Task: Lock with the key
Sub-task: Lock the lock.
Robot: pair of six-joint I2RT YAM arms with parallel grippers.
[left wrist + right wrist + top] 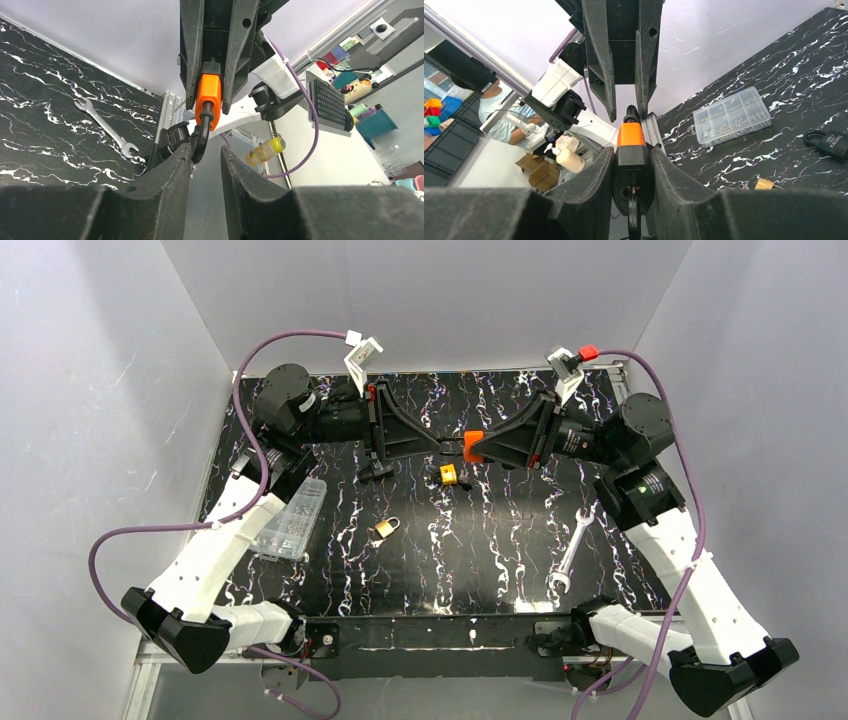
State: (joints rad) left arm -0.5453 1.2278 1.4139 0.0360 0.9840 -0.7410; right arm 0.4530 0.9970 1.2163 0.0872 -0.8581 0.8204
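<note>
My right gripper [478, 447] is shut on an orange and black padlock [472, 446], held in the air above the middle of the table. In the right wrist view the fingers [599, 170] clamp the lock's black body [633, 165]. A black key [634, 217] sticks in its keyhole, facing the camera. My left gripper [448, 445] faces it from the left and is open. In the left wrist view the lock's black shackle [201, 137] lies between my fingertips, against the left finger [177, 160]. The right finger [235, 165] stands apart from it.
A yellow padlock [449, 474] and a brass padlock [385, 529] lie on the black marbled table [480, 540]. A clear parts box [290, 520] lies at the left and a wrench [566, 555] at the right. A black padlock [828, 143] shows in the right wrist view.
</note>
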